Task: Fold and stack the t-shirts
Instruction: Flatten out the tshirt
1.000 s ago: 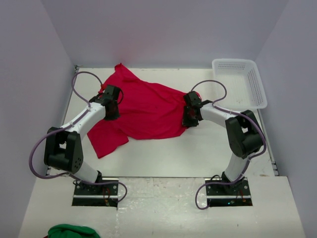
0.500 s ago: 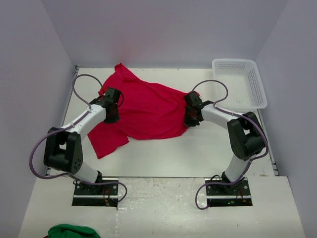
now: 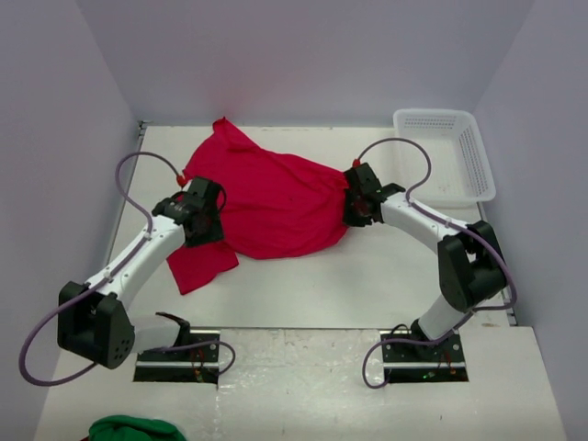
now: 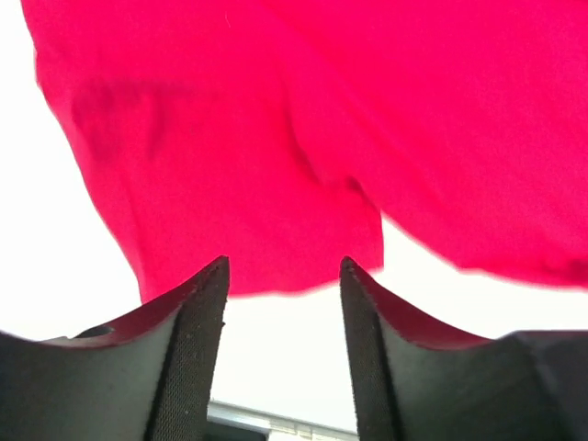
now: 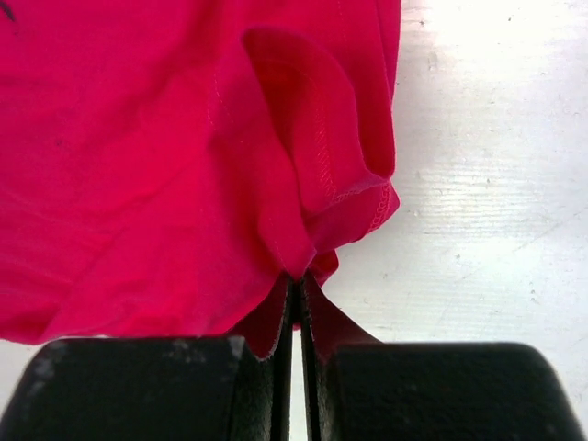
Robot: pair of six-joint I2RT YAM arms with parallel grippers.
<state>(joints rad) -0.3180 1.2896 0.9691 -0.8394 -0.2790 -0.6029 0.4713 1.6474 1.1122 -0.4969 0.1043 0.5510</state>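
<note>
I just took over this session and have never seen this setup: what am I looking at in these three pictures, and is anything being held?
Two robot arms are bolted at the near edge of the table. The wide picture looks down from above and behind them; the other two come from cameras on each wrist. A red t-shirt lies crumpled on it, with a white basket at the far right. The left gripper is open, holding nothing. The right gripper pinches the shirt's edge.
</note>
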